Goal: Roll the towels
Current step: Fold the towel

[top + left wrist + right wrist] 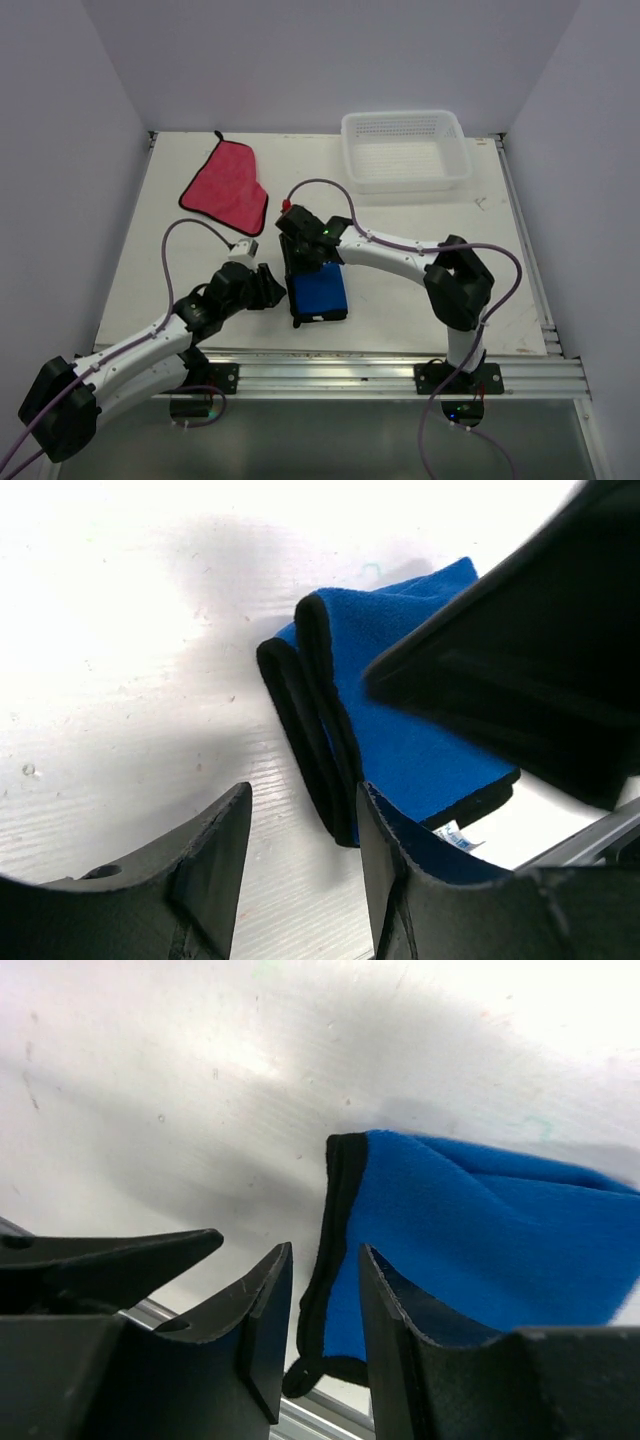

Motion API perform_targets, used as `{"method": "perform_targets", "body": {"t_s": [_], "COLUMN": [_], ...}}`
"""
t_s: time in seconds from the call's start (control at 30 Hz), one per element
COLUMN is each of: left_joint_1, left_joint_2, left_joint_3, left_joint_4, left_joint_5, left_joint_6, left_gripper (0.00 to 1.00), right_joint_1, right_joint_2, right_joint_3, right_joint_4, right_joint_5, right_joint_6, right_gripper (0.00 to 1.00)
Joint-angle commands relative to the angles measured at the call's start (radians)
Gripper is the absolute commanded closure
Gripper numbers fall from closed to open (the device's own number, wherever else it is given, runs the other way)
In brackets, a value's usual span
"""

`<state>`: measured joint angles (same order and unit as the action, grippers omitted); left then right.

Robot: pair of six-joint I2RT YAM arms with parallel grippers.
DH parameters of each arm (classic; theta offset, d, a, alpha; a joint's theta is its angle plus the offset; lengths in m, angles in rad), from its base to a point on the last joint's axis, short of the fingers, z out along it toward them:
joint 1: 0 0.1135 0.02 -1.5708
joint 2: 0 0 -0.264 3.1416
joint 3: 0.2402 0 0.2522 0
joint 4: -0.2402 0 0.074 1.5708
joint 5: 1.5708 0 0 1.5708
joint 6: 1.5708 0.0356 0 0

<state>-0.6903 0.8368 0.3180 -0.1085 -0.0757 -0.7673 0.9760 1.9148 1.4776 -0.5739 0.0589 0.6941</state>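
Tabletop (410, 315) white, scuffed, pale walls (320, 60) round it, blue towel (320, 292) near front

We look down on the whole table (140, 230) from high behind its near edge. Our two wrist cameras sit low and very close to the tabletop, and all three views share the folded blue towel (320, 292).

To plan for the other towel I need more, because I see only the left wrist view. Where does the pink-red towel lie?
Observer: The pink-red towel lies unrolled and untouched in the far left part of the table.
Operator: Where is the basket?
Observer: The white basket stands at the far right.
Operator: And the right gripper's jaws?
Observer: The right gripper is open, with the blue towel's black edge between its fingers.
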Motion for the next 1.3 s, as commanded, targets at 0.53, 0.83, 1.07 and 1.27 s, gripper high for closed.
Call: {"method": "perform_targets", "body": {"t_s": [0.53, 0.83, 1.07, 1.27], "left_joint_1": [-0.015, -0.032, -0.034, -0.034], "left_joint_2": [0.289, 0.436, 0.473, 0.538], "left_joint_3": [0.348, 0.296, 0.224, 0.155], "left_joint_4": [0.032, 0.219, 0.213, 0.247], "left_joint_5": [-0.009, 0.067, 0.027, -0.007], "left_joint_6": [0.106, 0.095, 0.102, 0.108], "left_gripper": [0.71, 0.86, 0.88, 0.89], "right_joint_1": [-0.237, -0.235, -0.235, -0.237], "right_joint_2": [-0.312, -0.237, -0.197, -0.119], "right_joint_3": [-0.315, -0.312, -0.318, -0.342], "right_joint_4": [0.061, 0.114, 0.147, 0.193], "right_joint_5": [0.022, -0.017, -0.034, -0.042], "right_joint_6": [-0.088, -0.099, -0.107, -0.097], "right_gripper": [0.88, 0.9, 0.91, 0.92]}}
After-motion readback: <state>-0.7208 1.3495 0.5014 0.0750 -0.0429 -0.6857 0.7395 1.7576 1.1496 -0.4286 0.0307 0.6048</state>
